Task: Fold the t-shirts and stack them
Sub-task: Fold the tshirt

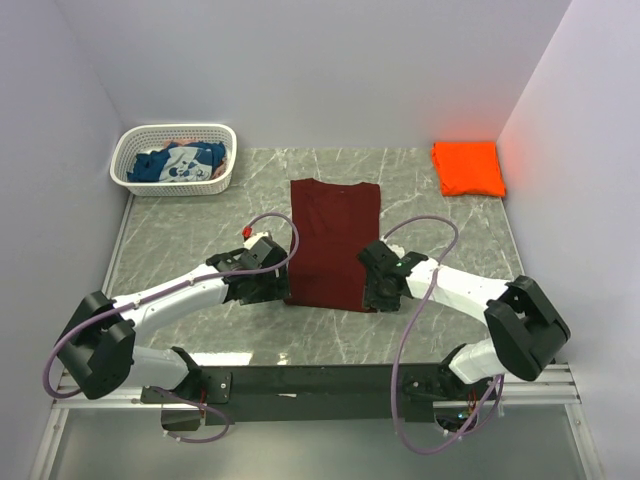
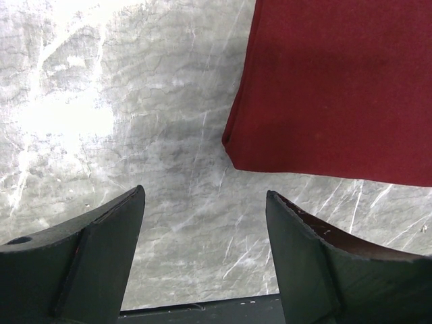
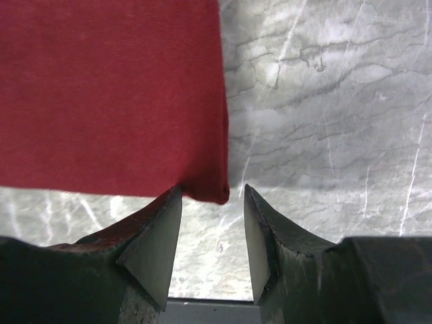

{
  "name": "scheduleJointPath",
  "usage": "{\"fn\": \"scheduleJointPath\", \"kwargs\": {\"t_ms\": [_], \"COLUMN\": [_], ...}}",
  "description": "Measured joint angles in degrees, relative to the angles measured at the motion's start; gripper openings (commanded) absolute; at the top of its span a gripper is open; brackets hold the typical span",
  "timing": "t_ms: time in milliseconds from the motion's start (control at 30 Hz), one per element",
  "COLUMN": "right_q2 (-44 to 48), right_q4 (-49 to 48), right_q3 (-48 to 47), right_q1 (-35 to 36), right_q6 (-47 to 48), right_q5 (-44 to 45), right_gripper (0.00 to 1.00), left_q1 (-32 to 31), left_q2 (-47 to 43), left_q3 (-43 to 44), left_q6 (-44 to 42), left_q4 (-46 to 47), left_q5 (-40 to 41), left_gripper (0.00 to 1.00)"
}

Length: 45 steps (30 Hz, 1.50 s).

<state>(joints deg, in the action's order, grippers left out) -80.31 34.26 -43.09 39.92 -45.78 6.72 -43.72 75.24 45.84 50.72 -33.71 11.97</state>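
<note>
- Already one shirt looks done: the orange shirt (image 1: 468, 168) lies folded in a neat square at the far right corner of the table (image 1: 200, 230).
- The maroon shirt (image 1: 334, 243) is part-way. It lies flat in the middle as a long narrow strip with no sleeves showing, collar at the far end and hem near the arms. By my reading it needs folding end over end, then a move onto the orange one.
- The left gripper (image 2: 204, 196) stands wide open just near and left of the strip's near left corner. Only bare table shows between its jaws, and it holds nothing.
- The right gripper (image 3: 212, 192) is about half open at the near right corner. The tip of the cloth sits at the mouth of the jaws, which have not closed on it.
- The blue shirt (image 1: 180, 162) lies crumpled in the basket (image 1: 175, 130) at the far left, not yet folded.
- So I judge roughly a third finished, with no stack begun.
</note>
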Motion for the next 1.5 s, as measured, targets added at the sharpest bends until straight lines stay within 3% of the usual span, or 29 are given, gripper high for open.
{"fn": "scheduleJointPath", "kwargs": {"t_ms": [267, 667, 833, 967, 1500], "right_q2": [-3.1, -2.8, -2.2, -1.7, -0.9], "right_q4": [-0.6, -4.0, -4.6, -5.1, -5.7], "right_q3": [0.0, 1.2, 1.9, 2.3, 3.0], "right_q1": [0.7, 0.8, 0.8, 0.8, 0.8], "right_q6": [-0.6, -0.8, -0.8, -0.6, 0.3], "right_q5": [1.1, -0.8, -0.9, -0.9, -1.4], "right_gripper": [0.41, 0.00, 0.00, 0.00, 0.00], "left_q1": [0.0, -0.4, -0.5, -0.5, -1.7], "left_q2": [0.7, 2.3, 4.2, 7.2, 19.7], "left_q3": [0.0, 0.6, 1.8, 3.9, 9.6], "left_q6": [0.0, 0.0, 0.0, 0.1, -0.2], "left_q4": [0.0, -0.9, -0.8, -0.2, 0.3], "left_q5": [0.0, 1.0, 0.8, 0.3, -0.3], "left_gripper": [0.76, 0.73, 0.64, 0.47, 0.47]}}
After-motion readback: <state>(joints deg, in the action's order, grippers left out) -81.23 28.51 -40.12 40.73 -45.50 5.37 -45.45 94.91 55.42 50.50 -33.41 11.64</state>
